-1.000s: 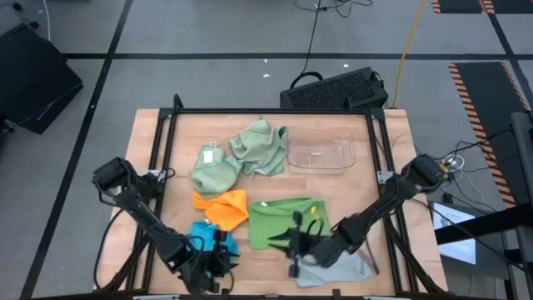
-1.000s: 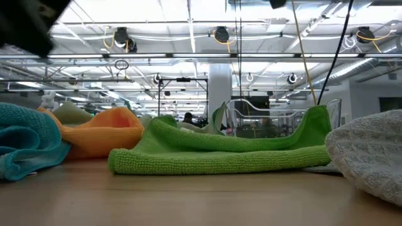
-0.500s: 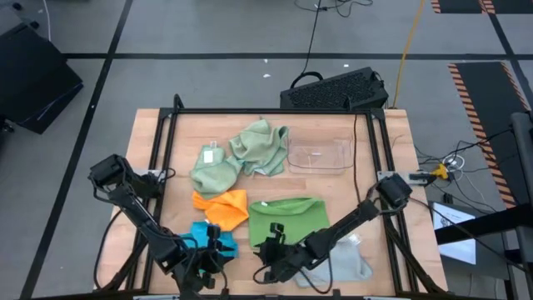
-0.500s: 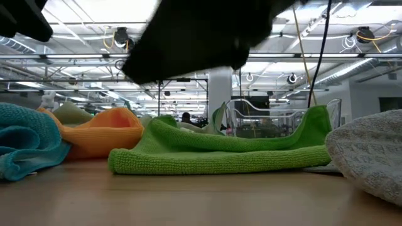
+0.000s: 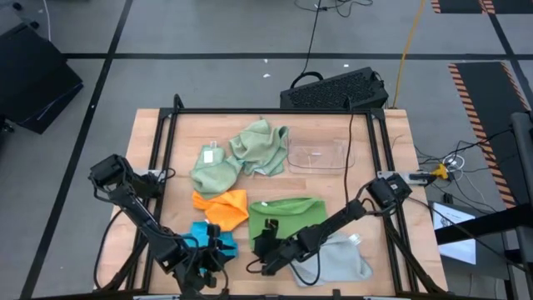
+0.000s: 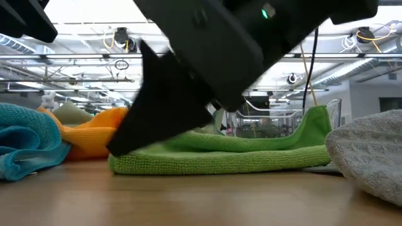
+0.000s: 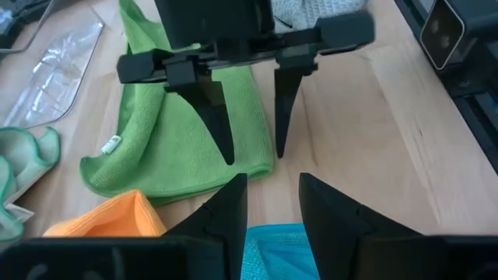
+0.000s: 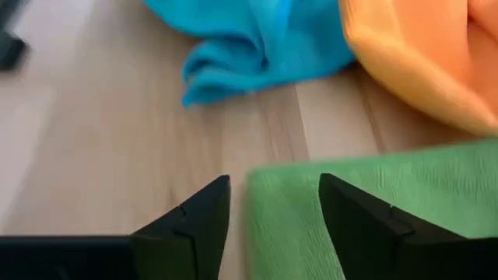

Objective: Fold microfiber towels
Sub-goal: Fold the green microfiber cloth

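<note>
I have the right gripper (image 5: 261, 250) at 6 o'clock on the wooden table (image 5: 383, 137), fingers parted with a clear gap and empty, straddling the near left corner of the folded bright green towel (image 5: 287, 218). In the right wrist view, its 2 fingers (image 8: 198, 222) frame that corner, one over bare wood, the other over green pile.

The left gripper (image 5: 210, 257) sits at 7 o'clock, by the bright blue towel (image 5: 204, 236); its fingers (image 7: 226, 206) stand narrowly apart, holding nothing.

The orange towel (image 5: 223, 206) lies crumpled just beyond the blue one. 2 pale sage green towels (image 5: 241, 157) lie bunched at 11 o'clock. The light grey towel (image 5: 346, 262) lies at 5 o'clock. A clear plastic tray (image 5: 321, 155) rests at 1 o'clock.
</note>
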`<state>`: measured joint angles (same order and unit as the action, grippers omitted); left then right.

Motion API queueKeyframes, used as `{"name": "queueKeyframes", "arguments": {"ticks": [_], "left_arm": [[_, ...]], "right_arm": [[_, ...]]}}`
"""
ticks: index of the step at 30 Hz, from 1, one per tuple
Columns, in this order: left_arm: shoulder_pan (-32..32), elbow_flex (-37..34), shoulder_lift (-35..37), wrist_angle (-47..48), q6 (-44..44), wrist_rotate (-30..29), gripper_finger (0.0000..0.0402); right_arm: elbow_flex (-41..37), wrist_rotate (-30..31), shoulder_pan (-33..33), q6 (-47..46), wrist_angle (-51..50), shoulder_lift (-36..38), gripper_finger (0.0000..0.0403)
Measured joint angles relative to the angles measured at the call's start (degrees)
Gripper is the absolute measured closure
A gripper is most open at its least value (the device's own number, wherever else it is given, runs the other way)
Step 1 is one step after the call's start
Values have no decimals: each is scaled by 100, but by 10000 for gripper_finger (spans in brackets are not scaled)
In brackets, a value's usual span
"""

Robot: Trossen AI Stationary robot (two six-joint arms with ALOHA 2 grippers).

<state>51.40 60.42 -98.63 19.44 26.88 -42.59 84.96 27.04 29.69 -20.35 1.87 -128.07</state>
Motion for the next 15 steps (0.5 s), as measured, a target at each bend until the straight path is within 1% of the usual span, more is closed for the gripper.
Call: {"name": "queueKeyframes", "arguments": {"ticks": [8,10,13,15], "left_arm": [[-37,0,0,-1,-230,-2,282],[-41,0,1,0,-279,-4,282],[-77,0,2,0,-373,-4,282],[-105,0,1,-25,-409,-12,282]], "right_arm": [[-320,1,7,-118,458,-46,286],[-342,8,7,-249,454,-46,317],[-374,20,18,-253,427,-35,375],[-384,-52,49,-163,361,39,394]]}}
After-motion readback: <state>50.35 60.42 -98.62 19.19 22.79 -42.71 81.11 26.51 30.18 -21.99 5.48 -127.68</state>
